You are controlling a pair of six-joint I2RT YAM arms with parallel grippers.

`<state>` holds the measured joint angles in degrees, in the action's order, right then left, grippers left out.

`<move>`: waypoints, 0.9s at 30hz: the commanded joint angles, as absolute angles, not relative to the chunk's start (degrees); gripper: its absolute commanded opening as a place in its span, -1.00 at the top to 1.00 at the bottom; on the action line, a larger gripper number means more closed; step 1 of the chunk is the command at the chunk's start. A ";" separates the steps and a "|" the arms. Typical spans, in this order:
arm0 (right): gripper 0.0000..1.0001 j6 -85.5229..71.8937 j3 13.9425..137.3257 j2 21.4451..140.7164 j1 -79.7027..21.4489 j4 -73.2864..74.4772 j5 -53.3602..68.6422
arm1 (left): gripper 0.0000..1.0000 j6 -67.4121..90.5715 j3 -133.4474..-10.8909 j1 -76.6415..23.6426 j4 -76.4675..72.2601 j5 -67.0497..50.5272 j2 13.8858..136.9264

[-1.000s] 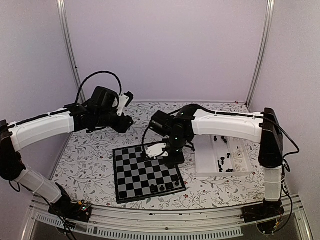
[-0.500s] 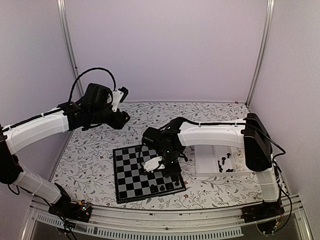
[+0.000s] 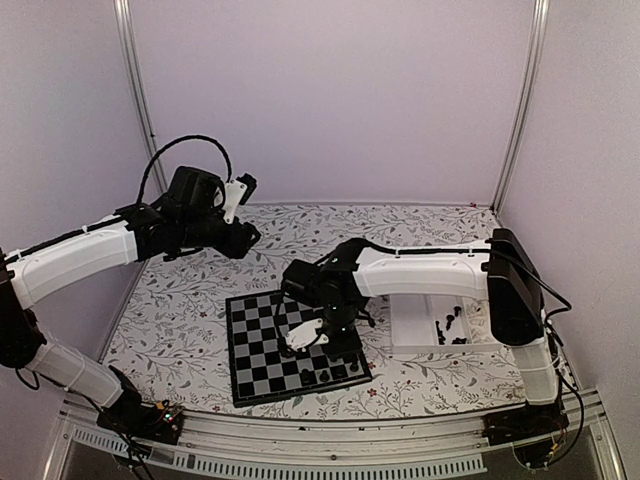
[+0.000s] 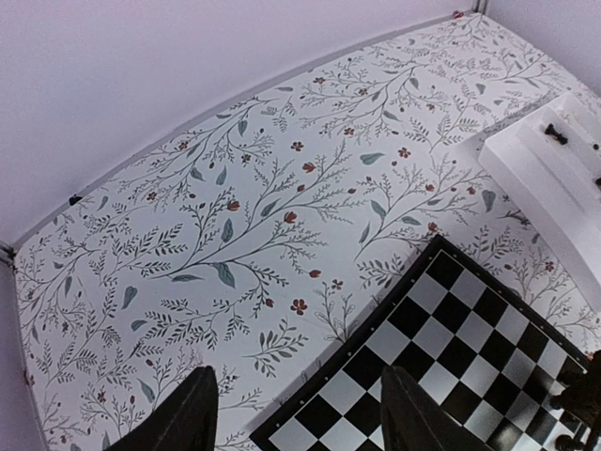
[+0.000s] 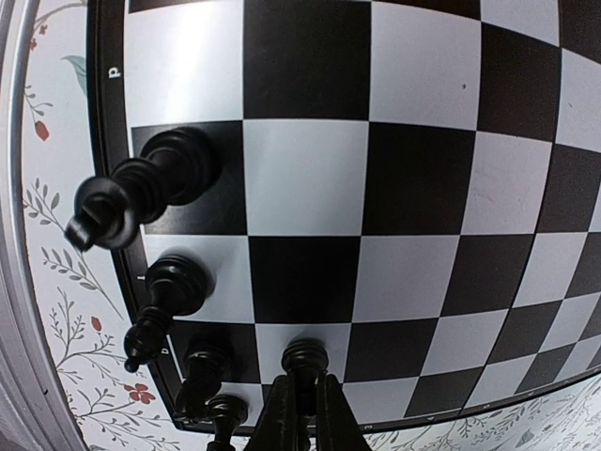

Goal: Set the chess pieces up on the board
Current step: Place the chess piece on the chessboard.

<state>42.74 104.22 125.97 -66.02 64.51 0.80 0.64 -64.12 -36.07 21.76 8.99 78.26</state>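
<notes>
1. Table (image 3: pixel 170 320) with a floral cloth, everything sits on it.
2. Right arm (image 3: pixel 430 268) stretches from the right side across to the board. Left arm (image 3: pixel 80 260) is raised over the far-left cloth, well apart from the board.
3. Board (image 3: pixel 262 345) lies flat at near centre of the table, turned slightly. White tray (image 3: pixel 410 340) is just beside its right edge.
4. Right gripper (image 5: pixel 300 413) points down over the board's near-right part, jaws pinched narrow on a round-topped black piece (image 5: pixel 305 359). The piece is over a pale square in the row next to the border; cannot tell if its base touches.
5. Left gripper (image 4: pixel 300 404) has jaws partway apart with nothing between them. It hangs above the cloth, the board's corner below it.
6. Other black chess pieces (image 5: pixel 155 183): four stand on border squares just beside the held one. More lie in the tray's compartments, too small to name.
</notes>
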 commanded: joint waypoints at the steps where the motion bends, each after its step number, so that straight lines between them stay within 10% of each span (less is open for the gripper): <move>1: 0.91 43.15 105.38 127.56 -66.51 65.24 2.11 | -0.23 0.79 -64.95 -35.24 21.55 7.85 77.71; 27: 0.37 44.09 100.36 107.73 -57.70 61.50 3.20 | -0.23 0.09 -64.69 -35.24 21.27 2.89 81.20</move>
